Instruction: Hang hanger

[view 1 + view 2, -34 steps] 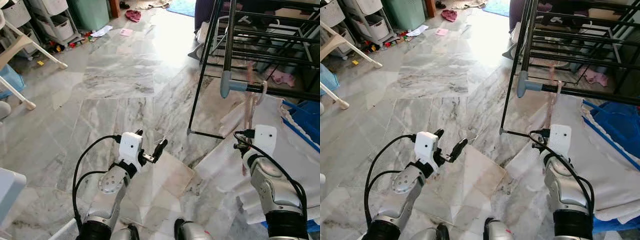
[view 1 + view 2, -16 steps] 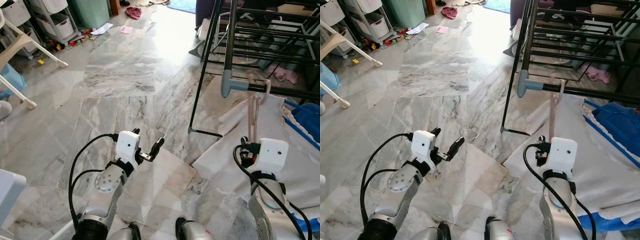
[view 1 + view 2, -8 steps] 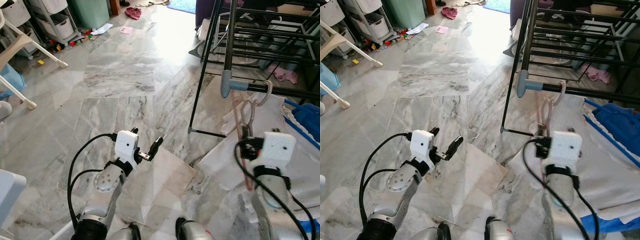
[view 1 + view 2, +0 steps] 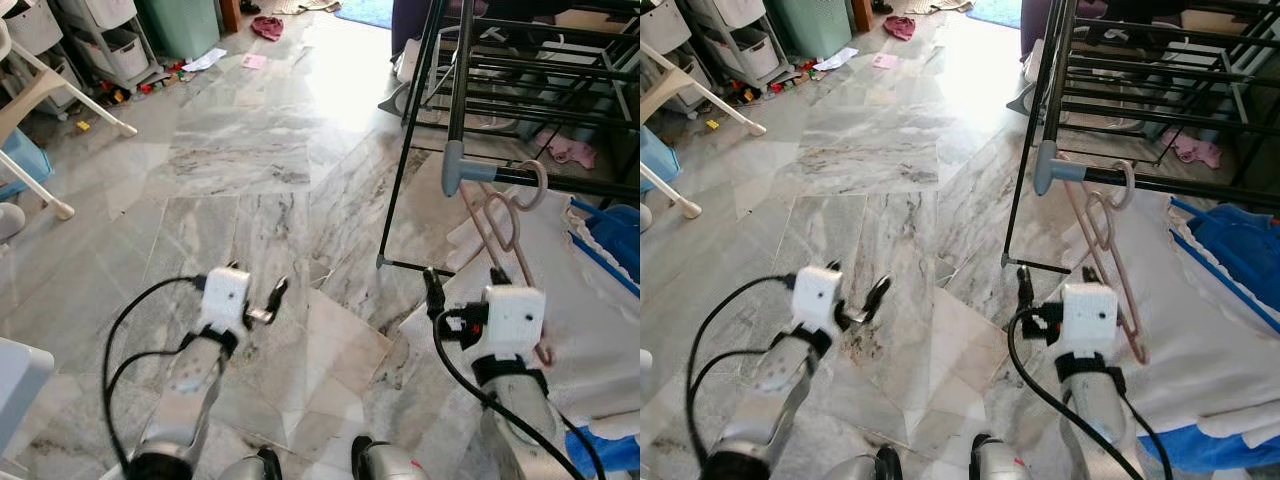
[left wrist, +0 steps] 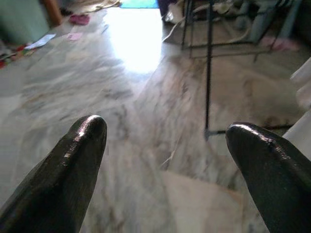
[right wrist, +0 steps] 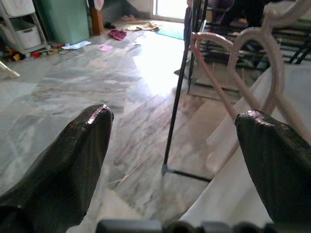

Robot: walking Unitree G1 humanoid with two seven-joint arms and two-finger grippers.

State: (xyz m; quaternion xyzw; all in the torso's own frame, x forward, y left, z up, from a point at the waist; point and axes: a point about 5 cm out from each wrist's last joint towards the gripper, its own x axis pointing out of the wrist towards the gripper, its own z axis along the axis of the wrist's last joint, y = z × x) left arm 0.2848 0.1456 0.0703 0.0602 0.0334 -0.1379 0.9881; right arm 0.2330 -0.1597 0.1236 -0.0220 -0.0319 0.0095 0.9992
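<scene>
In the left eye view, you had the hanger [image 4: 508, 232] hooked over the rail [image 4: 560, 181] of the rack [image 4: 452, 80] at the far right, its pink body slanting down over the white sheet [image 4: 590, 300]. Your right tool [image 4: 432, 296] sat near, below the hanger and clear of it, so the hanging looked done; what was left seemed only to draw the arm away. Your left tool [image 4: 262, 296] hovered over the floor [image 4: 230, 150] at the near left, holding nothing.

The right eye view showed the same: the hook sat on the rail, the hanger apart from the right tool.

In the left wrist view, the left tool's fingers [image 5: 80, 160] were spread wide over bare floor.

In the right wrist view, the right tool's fingers [image 6: 77, 155] were spread too, empty, with the hanger just beyond them.
</scene>
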